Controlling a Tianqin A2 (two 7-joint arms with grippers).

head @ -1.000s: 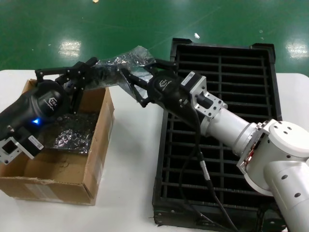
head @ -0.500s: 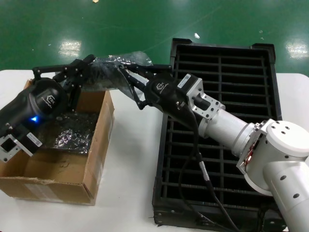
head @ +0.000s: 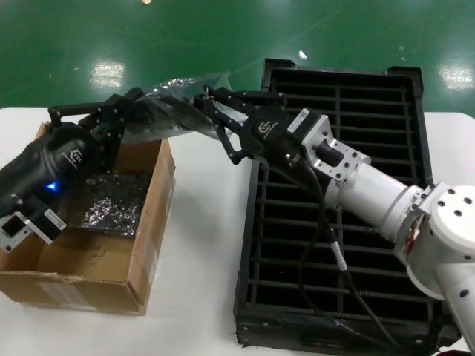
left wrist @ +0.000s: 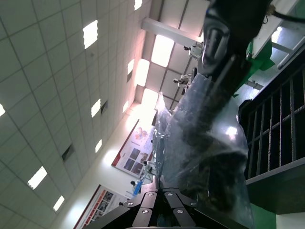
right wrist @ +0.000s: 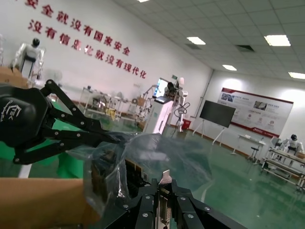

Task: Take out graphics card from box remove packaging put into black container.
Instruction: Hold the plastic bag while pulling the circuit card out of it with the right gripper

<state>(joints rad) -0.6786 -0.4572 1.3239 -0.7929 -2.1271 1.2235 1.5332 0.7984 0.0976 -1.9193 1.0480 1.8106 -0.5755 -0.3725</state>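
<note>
Crinkled translucent packaging (head: 172,110) hangs in the air between both grippers, above the far edge of the box (head: 152,245) and beside the black container (head: 338,215). Left gripper (head: 119,119) clamps one end of the packaging; right gripper (head: 211,104) pinches the graphics card's metal bracket. Dark graphics card (right wrist: 138,174) shows inside the film. More shiny film lies within the box.

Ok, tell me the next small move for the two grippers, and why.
Probably the right gripper should draw away toward the black container while the left gripper keeps its hold: the right is shut on the card and the left on the packaging, held above the box with the graphics card partly inside.
</note>
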